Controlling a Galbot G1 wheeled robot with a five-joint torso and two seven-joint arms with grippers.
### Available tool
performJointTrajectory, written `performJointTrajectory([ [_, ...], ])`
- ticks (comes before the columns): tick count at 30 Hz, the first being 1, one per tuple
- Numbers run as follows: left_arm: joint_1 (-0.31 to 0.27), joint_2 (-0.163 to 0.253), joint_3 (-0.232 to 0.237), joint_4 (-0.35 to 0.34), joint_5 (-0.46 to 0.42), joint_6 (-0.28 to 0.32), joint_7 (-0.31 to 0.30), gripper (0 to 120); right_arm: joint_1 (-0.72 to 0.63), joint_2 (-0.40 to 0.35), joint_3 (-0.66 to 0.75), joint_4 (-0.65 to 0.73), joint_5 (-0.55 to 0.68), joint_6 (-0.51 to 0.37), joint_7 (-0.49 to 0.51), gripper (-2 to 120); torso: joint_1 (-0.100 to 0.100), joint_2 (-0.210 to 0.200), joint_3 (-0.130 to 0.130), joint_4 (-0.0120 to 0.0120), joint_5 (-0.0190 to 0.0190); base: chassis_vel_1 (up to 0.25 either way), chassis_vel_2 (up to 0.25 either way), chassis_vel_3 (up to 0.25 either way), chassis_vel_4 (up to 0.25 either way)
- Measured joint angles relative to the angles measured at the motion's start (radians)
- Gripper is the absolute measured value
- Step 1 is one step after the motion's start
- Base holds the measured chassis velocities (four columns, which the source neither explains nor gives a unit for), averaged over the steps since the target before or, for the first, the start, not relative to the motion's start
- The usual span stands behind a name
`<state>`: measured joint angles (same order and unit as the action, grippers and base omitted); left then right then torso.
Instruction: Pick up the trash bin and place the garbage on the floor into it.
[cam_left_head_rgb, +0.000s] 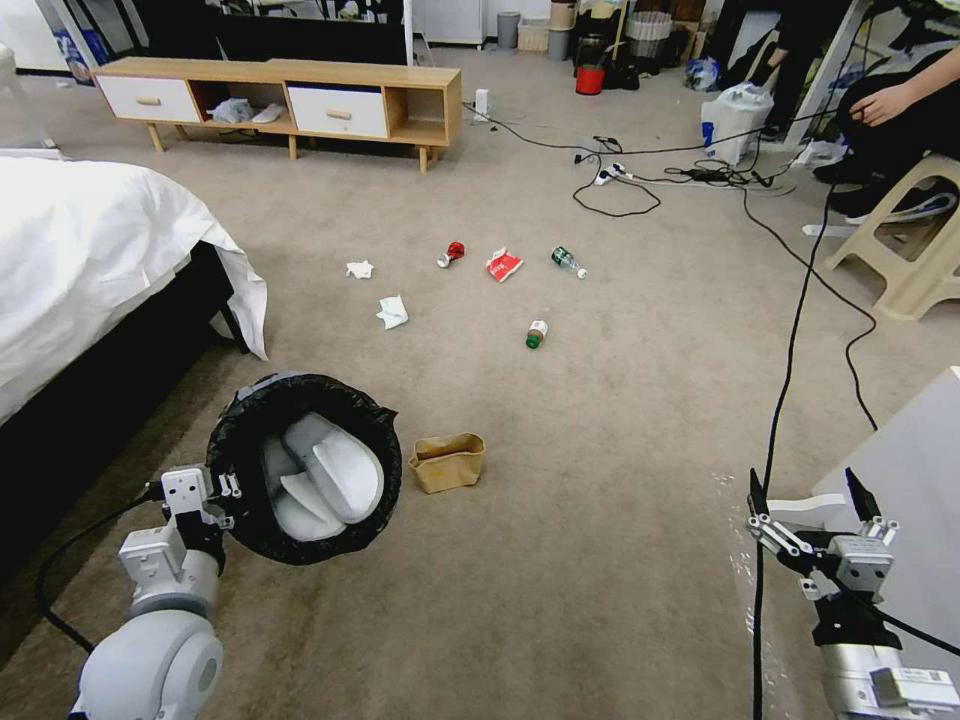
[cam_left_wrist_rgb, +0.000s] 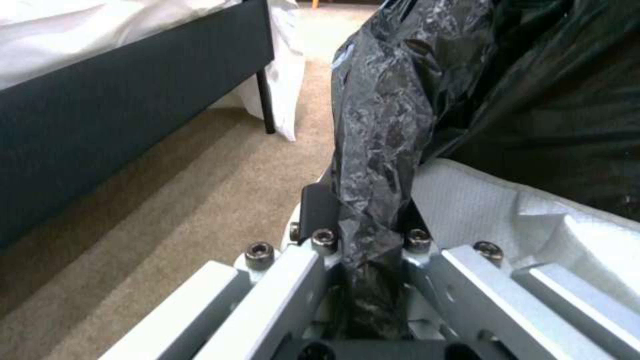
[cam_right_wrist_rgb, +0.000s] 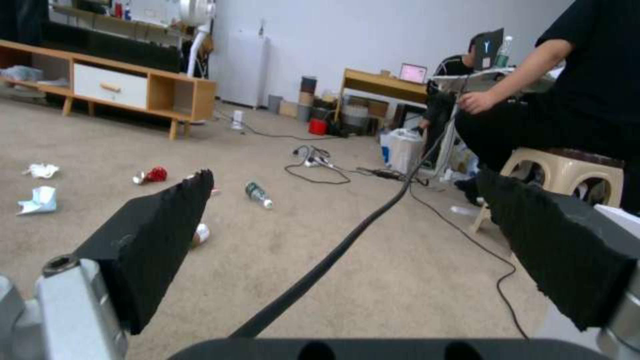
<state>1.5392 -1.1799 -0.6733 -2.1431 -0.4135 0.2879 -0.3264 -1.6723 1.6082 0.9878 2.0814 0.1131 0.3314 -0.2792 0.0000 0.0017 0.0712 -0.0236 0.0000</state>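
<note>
Left hand (cam_left_head_rgb: 226, 492) at 7 o'clock, pinching bin (cam_left_head_rgb: 300, 468) by its black-bagged rim (cam_left_wrist_rgb: 373, 165), bin tilted, mouth toward camera, beside bed (cam_left_head_rgb: 90, 250). Right hand (cam_left_head_rgb: 810, 495) at 5 o'clock, spread wide, holding nothing. Paper bag (cam_left_head_rgb: 447, 461) just right of bin on floor. Toward 12 o'clock, well apart: tissues (cam_left_head_rgb: 392, 311), can (cam_left_head_rgb: 452, 254), wrapper (cam_left_head_rgb: 503, 264), bottles (cam_left_head_rgb: 537, 334).

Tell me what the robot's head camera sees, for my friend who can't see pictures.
The left claw holds a trash bin by its black-bagged rim above beige carpet. Beside it sits a brown paper bag; farther off lie tissues, a red can, a wrapper and two bottles. The right claw hangs open, holding nothing.
</note>
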Motion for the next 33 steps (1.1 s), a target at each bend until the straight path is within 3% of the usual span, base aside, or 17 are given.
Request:
performJointTrajectory([
  [33, 0.002, -0.002, -0.022, 0.004, -0.007, 0.0, -0.003, 1, 0.006, 0.0, 0.002, -0.011, 0.002, -0.006, -0.014, 100, 0.0, 0.0, 0.0, 0.0, 0.0, 0.0, 0.0, 0.0, 0.0],
])
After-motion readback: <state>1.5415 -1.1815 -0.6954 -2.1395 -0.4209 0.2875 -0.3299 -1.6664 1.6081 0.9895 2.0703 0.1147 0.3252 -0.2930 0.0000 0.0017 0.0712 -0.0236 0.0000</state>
